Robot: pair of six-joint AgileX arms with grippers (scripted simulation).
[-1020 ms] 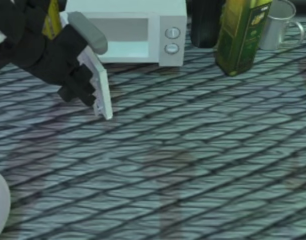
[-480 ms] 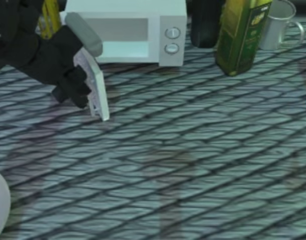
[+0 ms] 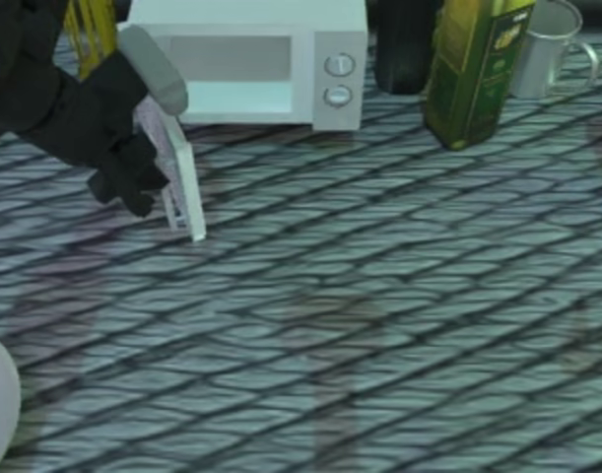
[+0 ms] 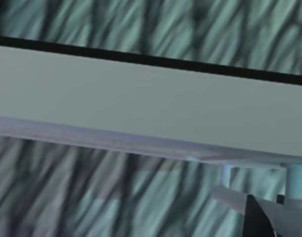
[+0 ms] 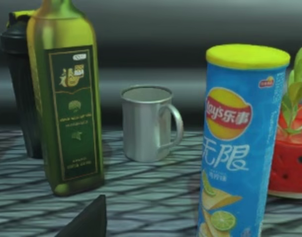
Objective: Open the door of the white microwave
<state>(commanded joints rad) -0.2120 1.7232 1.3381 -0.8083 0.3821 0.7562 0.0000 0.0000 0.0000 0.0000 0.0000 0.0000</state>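
Note:
The white microwave [image 3: 251,18] stands at the back of the table, its two knobs [image 3: 338,79] on the right of its front. Its door [image 3: 186,187] is swung out toward the front left and shows edge-on, leaving the cavity [image 3: 232,74] exposed. My left gripper [image 3: 151,192] is shut on the door's handle, on the door's left side. In the left wrist view the door's white edge [image 4: 141,103] crosses the frame, with the grey handle [image 4: 235,197] on its posts beside a dark finger [image 4: 262,219]. A dark part of my right gripper [image 5: 89,222] shows low over the table, out of the top view.
A green oil bottle [image 3: 473,69], a dark shaker [image 3: 407,44] and a steel mug [image 3: 549,47] stand right of the microwave. A blue chips can [image 5: 239,143] and a watermelon-shaped pot [image 5: 291,158] are nearer my right arm. A yellow item [image 3: 89,34] is behind my left arm.
My left gripper has moved left and slightly toward the front with the handle. The door has swung wider open, its free edge shifting left.

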